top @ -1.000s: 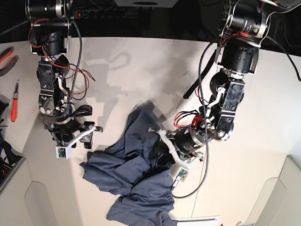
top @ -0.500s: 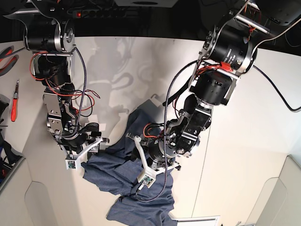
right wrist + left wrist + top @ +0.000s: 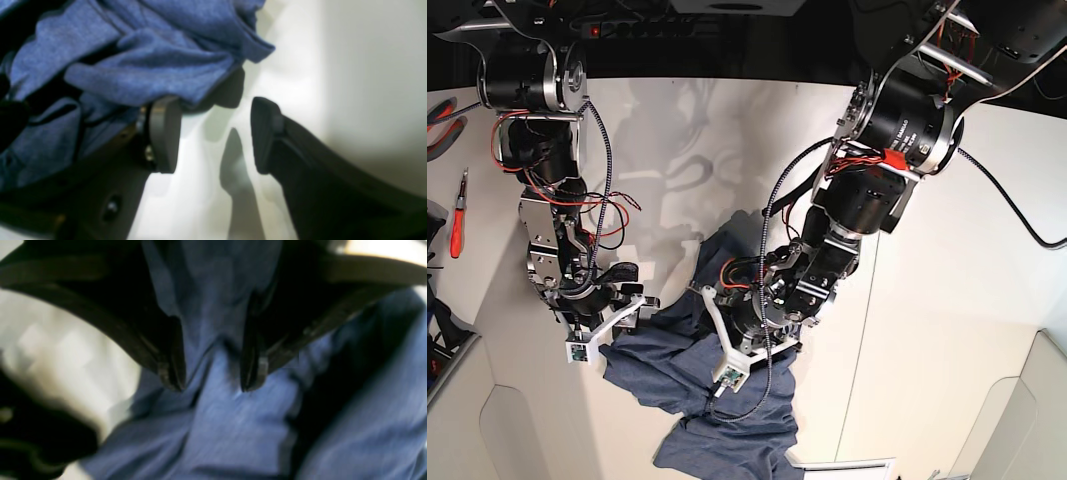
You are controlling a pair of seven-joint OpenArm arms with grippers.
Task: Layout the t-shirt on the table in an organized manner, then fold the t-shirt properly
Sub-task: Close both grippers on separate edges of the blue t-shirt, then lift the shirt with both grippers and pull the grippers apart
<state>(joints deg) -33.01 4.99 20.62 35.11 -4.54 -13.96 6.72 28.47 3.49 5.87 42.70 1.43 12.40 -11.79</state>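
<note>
- The t-shirt lies in a crumpled blue heap near the front middle of the surface.
- The surface is big, smooth and off-white, with a thin dark line running across it on the right side.
- Arm shadows fall on the surface behind the shirt.
- The back of the room is dark, and a black power strip sits along the far edge.
- Red-handled hand tools lie at the left edge of the surface.
- The left tool is wide apart and pressed down into the cloth, with a ridge of cloth between its two tips. It has not closed on the cloth.
- The right tool is also wide apart, low over the bare surface at the shirt's edge. One pad sits just under a fold of cloth. It holds nothing.
- The left wrist view is blurry, so the folds there are hard to make out.
- The left arm hides the middle of the shirt in the base view.
- No white letters show on the cloth.
</note>
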